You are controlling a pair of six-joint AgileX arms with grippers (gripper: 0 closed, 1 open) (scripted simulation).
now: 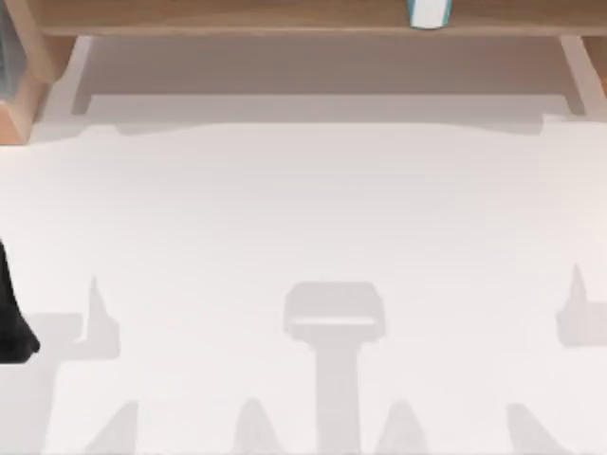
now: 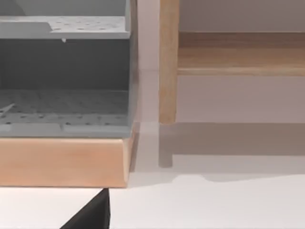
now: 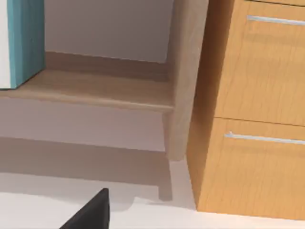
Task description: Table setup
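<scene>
The white desk (image 1: 313,209) spreads across the top view, crossed only by grey shadows in the lower half. Along the upper edge runs a wooden shelf (image 1: 285,14), and on it, right of centre, stands a white and teal box (image 1: 429,13). At the far left edge, low in the frame, a black part of the left arm (image 1: 11,318) juts in.

The left wrist view shows a grey perforated rack (image 2: 64,107) on a wooden base. The right wrist view shows the teal container (image 3: 24,40) on the shelf, beside a wooden drawer cabinet (image 3: 252,109).

Whether either arm's jaws are spread or pressed together, I cannot tell.
</scene>
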